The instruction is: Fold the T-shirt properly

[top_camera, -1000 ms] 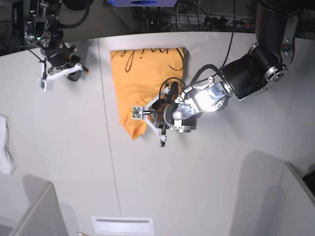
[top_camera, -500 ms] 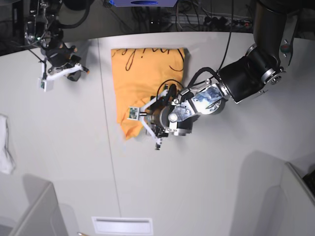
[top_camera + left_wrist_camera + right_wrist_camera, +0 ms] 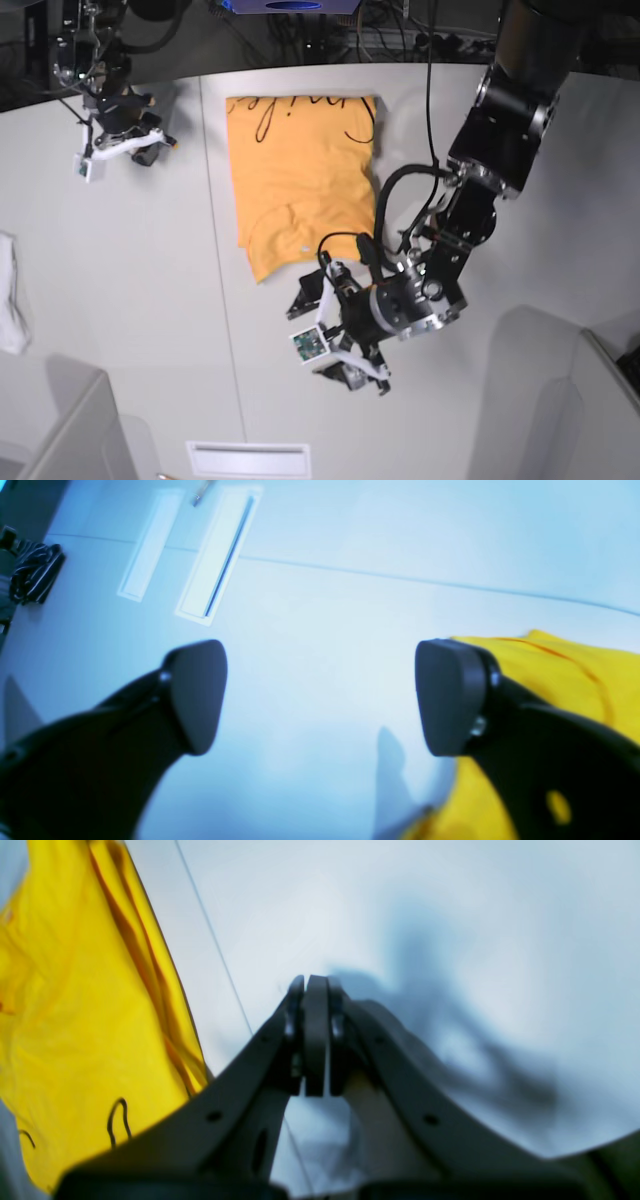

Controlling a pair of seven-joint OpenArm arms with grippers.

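Observation:
The orange-yellow T-shirt [image 3: 300, 170] lies folded into a rough rectangle at the back of the white table, black cursive lettering along its far edge. My left gripper [image 3: 322, 335] hovers just off the shirt's near edge, over bare table. In the left wrist view it [image 3: 320, 700] stands open with nothing between its dark fingers [image 3: 197, 695], and the T-shirt [image 3: 565, 670] lies behind the right one. My right gripper [image 3: 120, 148] rests at the far left, away from the shirt. The right wrist view shows it [image 3: 315, 1035] shut and empty, with the T-shirt [image 3: 75, 1015] to its left.
A small white cloth [image 3: 10, 295] lies at the table's left edge. A recessed slot [image 3: 248, 458] sits near the front edge, also visible as the slot [image 3: 215, 555] ahead of the left gripper. Grey panels [image 3: 70, 430] stand at both front corners.
My left gripper has opened, let go of the shirt's near edge and pulled away toward the front of the table. The shirt now lies flat. The right arm has stayed put.

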